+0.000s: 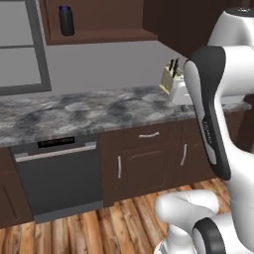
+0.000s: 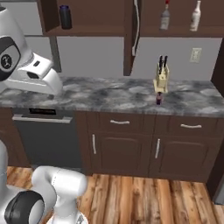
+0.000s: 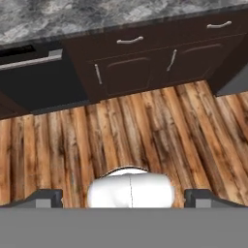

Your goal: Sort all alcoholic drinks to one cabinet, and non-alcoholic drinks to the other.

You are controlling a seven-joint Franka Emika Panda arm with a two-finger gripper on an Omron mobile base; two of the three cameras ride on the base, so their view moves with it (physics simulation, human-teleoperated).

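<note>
Left base view: black bottle (image 1: 66,20) on upper cabinet shelf (image 1: 99,35).
Right base view: glass bottle (image 2: 165,16), cream bottle (image 2: 196,16) on right cabinet shelf (image 2: 183,31); red bottle (image 2: 159,98) on counter (image 2: 109,94).
Hand view: pincer (image 3: 124,197) spread wide, empty, over wood floor (image 3: 145,135), well apart from all bottles.

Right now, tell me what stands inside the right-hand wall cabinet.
On the shelf of the right-hand wall cabinet stand the clear glass bottle with a red cap and the cream-white bottle, apart. The picture's top edge cuts off the space above them.
</note>
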